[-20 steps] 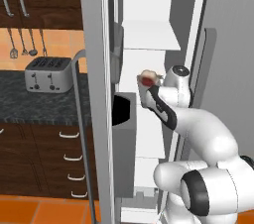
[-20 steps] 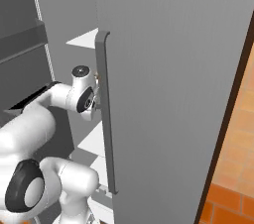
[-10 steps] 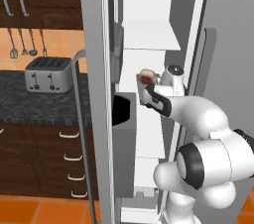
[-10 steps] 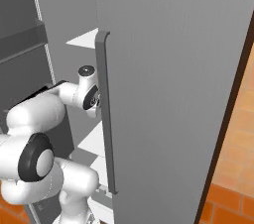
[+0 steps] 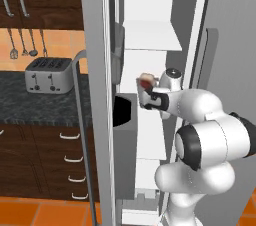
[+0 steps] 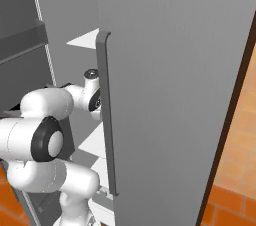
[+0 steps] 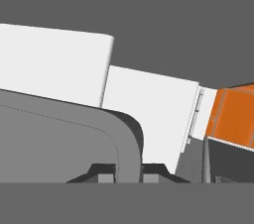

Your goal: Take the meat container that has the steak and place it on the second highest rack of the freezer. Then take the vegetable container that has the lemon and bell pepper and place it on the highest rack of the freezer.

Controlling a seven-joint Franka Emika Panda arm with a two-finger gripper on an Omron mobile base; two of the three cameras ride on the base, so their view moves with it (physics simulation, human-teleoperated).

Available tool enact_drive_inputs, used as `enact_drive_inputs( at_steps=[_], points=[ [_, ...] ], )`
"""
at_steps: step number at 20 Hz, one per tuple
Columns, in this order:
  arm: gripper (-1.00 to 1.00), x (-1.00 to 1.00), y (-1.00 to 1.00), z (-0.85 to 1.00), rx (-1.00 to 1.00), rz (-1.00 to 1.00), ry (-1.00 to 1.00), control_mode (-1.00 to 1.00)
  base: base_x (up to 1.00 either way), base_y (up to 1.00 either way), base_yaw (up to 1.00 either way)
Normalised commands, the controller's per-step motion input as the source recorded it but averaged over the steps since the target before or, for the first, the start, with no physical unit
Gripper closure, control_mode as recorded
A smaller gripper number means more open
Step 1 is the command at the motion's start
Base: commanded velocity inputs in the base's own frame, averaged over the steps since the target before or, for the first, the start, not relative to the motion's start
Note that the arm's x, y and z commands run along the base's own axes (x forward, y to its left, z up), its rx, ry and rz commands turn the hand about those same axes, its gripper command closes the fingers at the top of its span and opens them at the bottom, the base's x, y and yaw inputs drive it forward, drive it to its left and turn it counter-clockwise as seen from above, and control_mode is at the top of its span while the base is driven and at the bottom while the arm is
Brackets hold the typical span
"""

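Well, mid-frame in the left base view, the gripper (image 5: pixel 146 101) reached inside the open freezer (image 5: pixel 150 40). It clamped the meat container (image 7: pixel 74 139) by its rim, steak (image 5: pixel 146 81) showing just above.

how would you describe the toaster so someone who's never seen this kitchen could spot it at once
Start at the tall grey freezer with its door open, then look left to the dark speckled counter. The toaster stands on it, a boxy silver one with slots on top, below hanging utensils; it is the lone appliance on that counter.
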Motion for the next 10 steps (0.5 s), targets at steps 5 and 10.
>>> enact_drive_inputs(
  at_steps=[5,10],
  points=[
    [1.00,0.47,-0.01,-0.02,0.00,0.00,0.00,-1.00,0.00,0.00,0.00],
    [1.00,0.39,0.00,-0.12,0.00,0.00,0.00,-1.00,0.00,0.00,0.00]
  ],
)
